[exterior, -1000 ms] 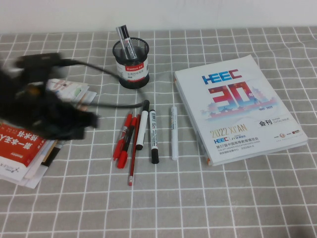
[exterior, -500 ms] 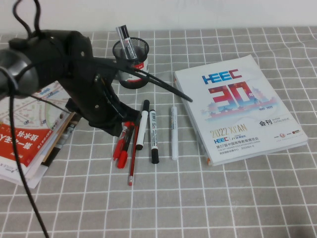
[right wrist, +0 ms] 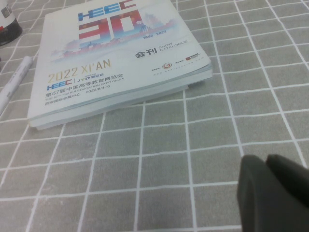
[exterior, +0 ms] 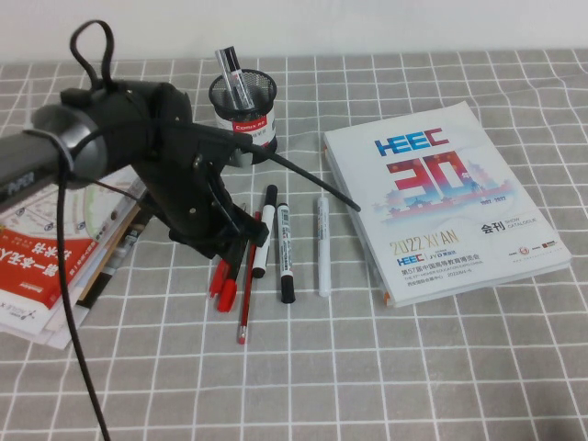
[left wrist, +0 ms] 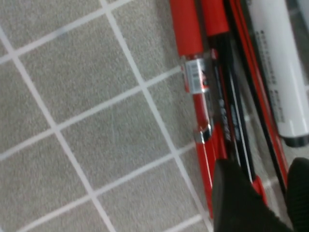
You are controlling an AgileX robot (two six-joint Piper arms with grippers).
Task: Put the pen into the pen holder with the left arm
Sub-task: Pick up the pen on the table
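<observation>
Left wrist view: the left gripper (left wrist: pixel 263 193) is seen spread apart, empty, its two dark fingertips (left wrist: pixel 236 193) straddling the red-and-black pen (left wrist: pixel 227 121), which lies on the cloth. In the high view the left gripper (exterior: pixel 241 246) is lowered over the upper ends of the pen cluster, near the middle of the desk (exterior: pixel 413 367). A thin red pen (exterior: pixel 246 294) and a white marker (exterior: pixel 264 241) lie alongside. The pen holder (exterior: pixel 243 118) stands toward the far edge, a marker already inside. Risk: with pens touching, the wrong pen, or two together, could be clamped. The right gripper (right wrist: pixel 273 193) is parked near the catalogue (right wrist: pixel 116 53), its fingers pressed together.
</observation>
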